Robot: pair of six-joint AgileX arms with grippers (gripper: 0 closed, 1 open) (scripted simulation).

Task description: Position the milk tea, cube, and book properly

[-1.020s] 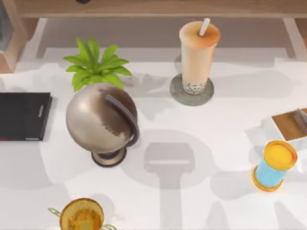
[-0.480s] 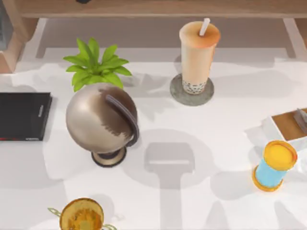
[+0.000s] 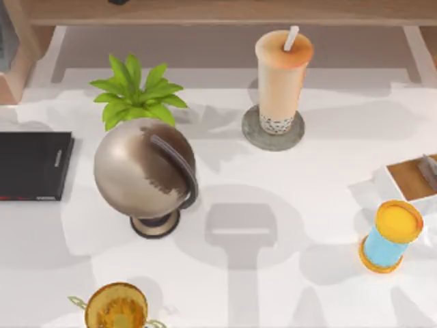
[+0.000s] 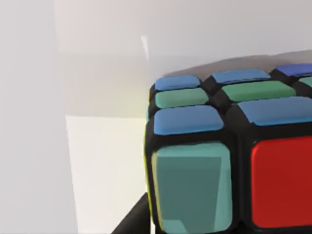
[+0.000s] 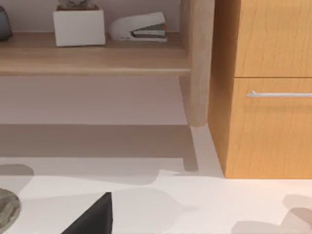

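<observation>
Cube close at the left gripper, milk tea standing far back on its coaster

The black-framed puzzle cube with blue, green, teal and red tiles (image 4: 229,156) sits right against the left wrist camera, touching a dark finger (image 4: 134,222); whether that gripper pinches it I cannot tell. Farther back, the tall clear milk tea cup with orange lid (image 3: 282,78) stands upright on a round grey coaster (image 3: 254,137).

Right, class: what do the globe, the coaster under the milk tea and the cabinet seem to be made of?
The globe looks like brushed metal, bronze-silver, with a soft sheen and a dark arc.
The coaster under the milk tea looks like stone or concrete: matte grey, mottled.
The cabinet looks like varnished wood: orange-brown with faint grain and a metal-looking handle.
It is a render, so these are guesses.
</observation>
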